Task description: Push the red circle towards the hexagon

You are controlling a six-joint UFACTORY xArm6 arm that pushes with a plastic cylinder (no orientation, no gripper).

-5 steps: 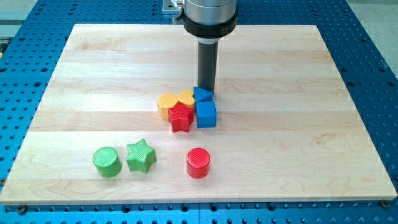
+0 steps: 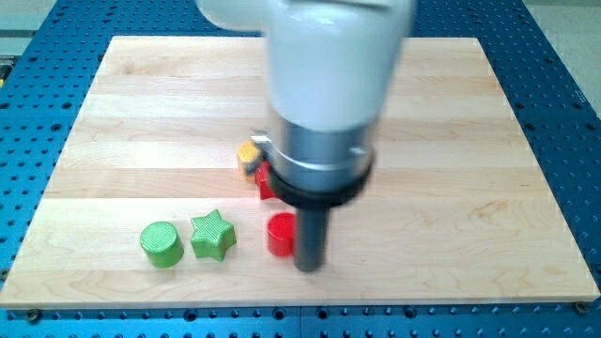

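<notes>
The red circle lies near the view's bottom centre of the wooden board. My tip is down right beside it, at its right and slightly below, touching or nearly touching it. The arm's big body hides most of the block cluster above. Only an edge of the yellow hexagon and a bit of the red star show at the arm's left. The blue blocks and the yellow heart are hidden.
A green circle and a green star lie left of the red circle near the board's bottom edge. Blue perforated table surrounds the board.
The arm has swung from the view's top, behind the cluster, down to the red circle's right side. The red circle has shifted left and slightly up.
</notes>
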